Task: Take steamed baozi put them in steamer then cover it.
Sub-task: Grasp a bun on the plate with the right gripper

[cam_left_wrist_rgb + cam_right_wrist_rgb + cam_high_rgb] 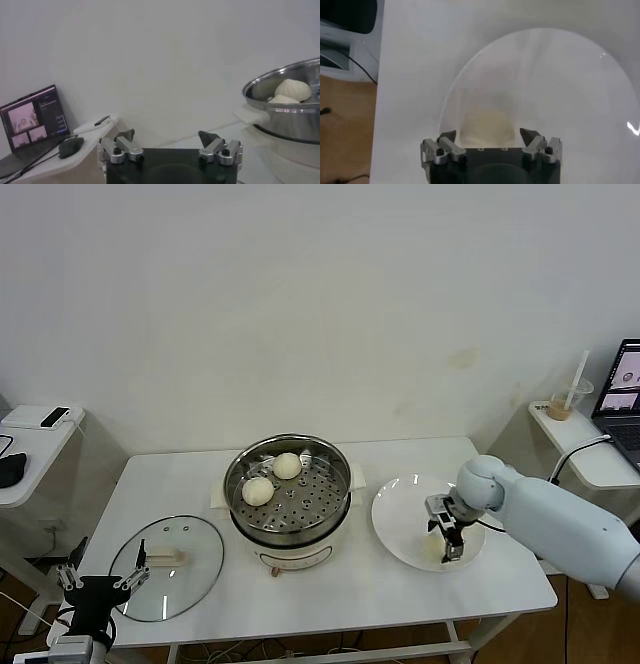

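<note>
Two baozi (258, 491) (288, 466) in the steamer (335, 509) at table (340, 584) centre, side by side on the perforated tray, touching or nearly so. Lid (167, 567) flat on the table to the steamer's left, handle up, well apart from the pot. Plate (390, 524) just right of the steamer. Right gripper (449, 541) low over the plate, fingers (448, 136) spread wide, a third bun (487, 125) between them on the plate, not clamped. Left gripper (100, 579) parked off the table's front-left corner, near the lid's edge, fingers (125, 135) wide apart and holding nothing. Side shelf (35, 446) far left with a mouse (10, 468); laptop (625, 399) and drink cup (568, 402) far right.
</note>
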